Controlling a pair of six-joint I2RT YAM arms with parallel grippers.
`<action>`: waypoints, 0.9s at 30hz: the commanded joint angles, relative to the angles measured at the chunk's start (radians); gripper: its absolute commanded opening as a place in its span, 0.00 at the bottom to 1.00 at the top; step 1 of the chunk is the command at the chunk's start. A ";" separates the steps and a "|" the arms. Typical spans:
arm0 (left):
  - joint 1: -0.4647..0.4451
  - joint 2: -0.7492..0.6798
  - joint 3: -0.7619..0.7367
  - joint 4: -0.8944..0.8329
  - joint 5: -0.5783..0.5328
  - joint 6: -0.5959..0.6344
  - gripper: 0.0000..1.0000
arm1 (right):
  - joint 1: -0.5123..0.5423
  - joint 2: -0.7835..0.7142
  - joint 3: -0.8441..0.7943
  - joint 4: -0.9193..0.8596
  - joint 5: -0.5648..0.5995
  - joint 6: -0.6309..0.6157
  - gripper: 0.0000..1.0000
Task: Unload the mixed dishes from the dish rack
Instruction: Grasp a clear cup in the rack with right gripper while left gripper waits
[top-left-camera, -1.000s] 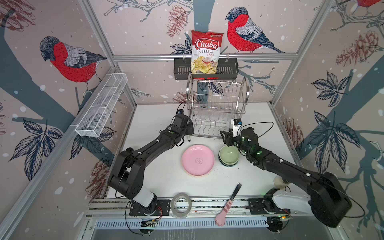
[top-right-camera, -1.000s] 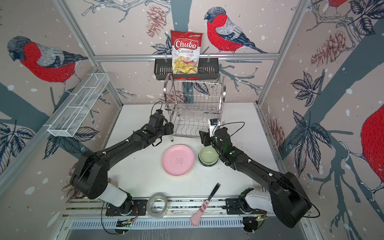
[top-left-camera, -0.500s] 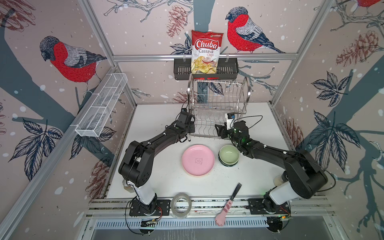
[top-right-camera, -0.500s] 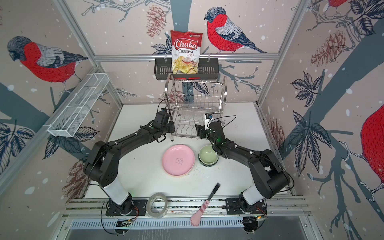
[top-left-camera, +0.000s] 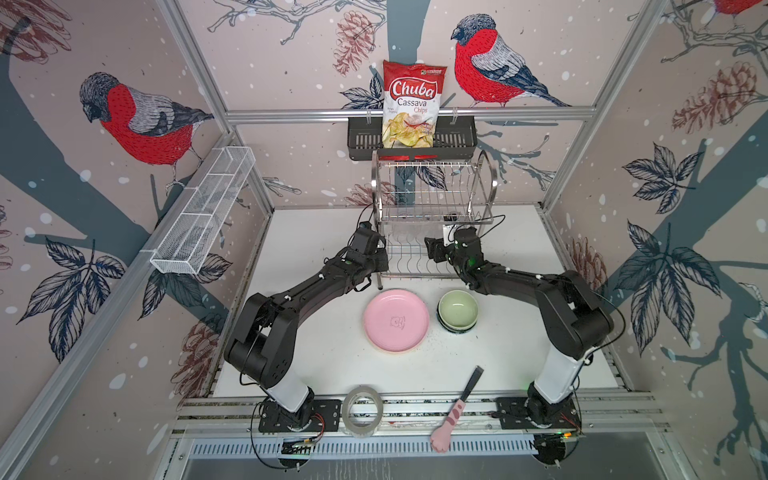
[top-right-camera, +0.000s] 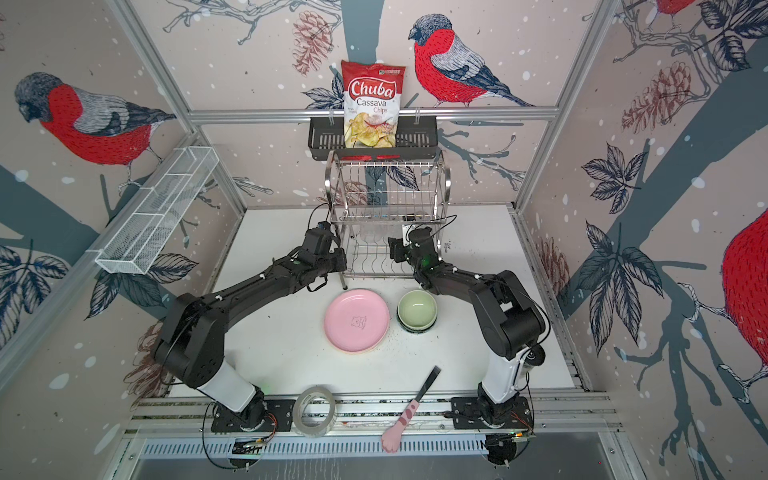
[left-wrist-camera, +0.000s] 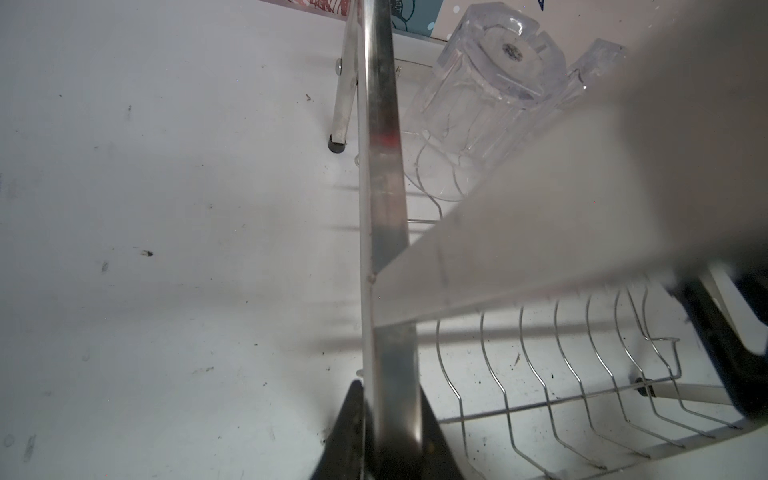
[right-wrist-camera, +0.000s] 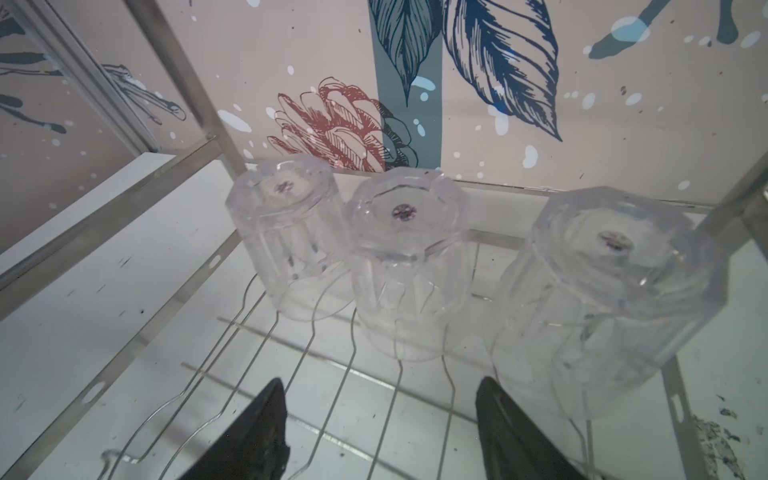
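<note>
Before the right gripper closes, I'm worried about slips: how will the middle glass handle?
The middle glass looks smooth and clear, so probably slippery. It stands upside down on thin rack wires, so a nudge may tip it.

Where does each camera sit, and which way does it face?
Both top views: high above the front edge, looking down at the table, dish rack and both whole arms.
Left wrist: beside the rack, looking along its front post; the left gripper is shut on that post.
Right wrist: at the lower shelf, facing three upside-down glasses; the open right gripper shows.
Shared: both wrist views show the glasses.
</note>
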 joint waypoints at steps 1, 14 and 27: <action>0.001 -0.017 -0.023 -0.018 -0.007 -0.032 0.10 | -0.009 0.040 0.048 0.017 0.001 -0.021 0.73; -0.033 0.031 -0.020 0.007 -0.001 -0.045 0.09 | -0.015 0.162 0.187 0.016 -0.017 -0.056 0.98; -0.045 0.004 -0.067 0.013 -0.019 -0.044 0.08 | -0.030 0.326 0.380 0.011 0.124 -0.068 0.98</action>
